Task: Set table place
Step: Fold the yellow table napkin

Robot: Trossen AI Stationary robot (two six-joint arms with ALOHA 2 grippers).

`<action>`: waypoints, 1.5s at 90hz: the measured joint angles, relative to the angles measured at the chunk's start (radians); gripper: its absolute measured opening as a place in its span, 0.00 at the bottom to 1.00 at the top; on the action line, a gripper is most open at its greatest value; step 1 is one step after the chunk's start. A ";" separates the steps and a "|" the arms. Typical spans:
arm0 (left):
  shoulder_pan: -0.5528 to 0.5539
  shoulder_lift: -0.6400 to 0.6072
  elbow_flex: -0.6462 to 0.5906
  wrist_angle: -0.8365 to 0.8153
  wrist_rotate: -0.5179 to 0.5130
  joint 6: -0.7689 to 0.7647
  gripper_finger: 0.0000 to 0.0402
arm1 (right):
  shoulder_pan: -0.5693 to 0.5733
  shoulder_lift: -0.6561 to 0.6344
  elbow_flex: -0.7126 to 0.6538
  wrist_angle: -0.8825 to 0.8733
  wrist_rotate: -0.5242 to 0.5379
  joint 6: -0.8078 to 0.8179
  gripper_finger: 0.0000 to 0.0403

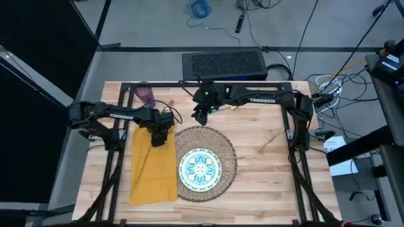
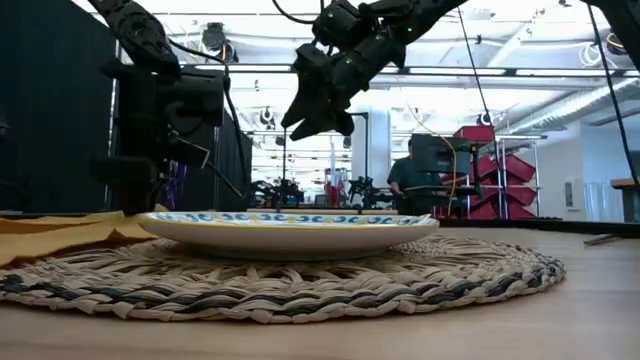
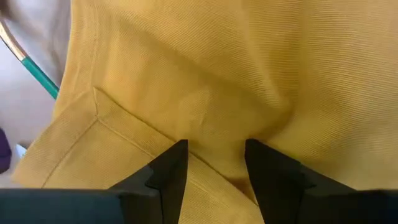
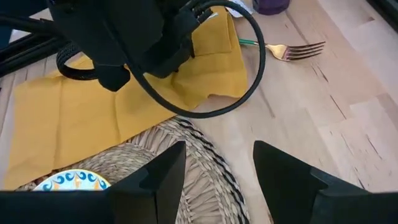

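The round woven placemat (image 1: 224,157) lies mid-table with the white, teal-patterned plate (image 1: 199,168) on it. Flat on the wood to its left lies the mustard-yellow napkin (image 1: 153,170). My left gripper (image 1: 159,136) stands open over the napkin's far end (image 3: 211,118), fingers pointing down, with a ridge of cloth between them. My right gripper (image 1: 202,115) hangs open above the table past the placemat's far rim (image 4: 199,143), nothing between its fingers. A gold-and-teal fork (image 4: 289,50) lies on the wood beside the napkin's far corner. The purple cup (image 1: 146,94) stands at the far left. My left gripper comes at the napkin's far end (image 3: 214,155) from above, one finger (image 3: 168,177) on each side of a low ridge of cloth. I cannot tell whether the fingertips touch the cloth. The napkin lies on the table.
A thin gold piece of cutlery (image 1: 271,140) lies on the bare wood right of the placemat, where there is free room. A black box (image 1: 223,64) sits beyond the table's far edge. Black rails frame the table. A person (image 2: 405,180) is far back in the room.
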 joint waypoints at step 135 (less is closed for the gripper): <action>0.037 0.070 0.031 0.087 -0.186 0.046 0.37 | -0.001 0.000 0.000 0.007 0.000 -0.019 0.44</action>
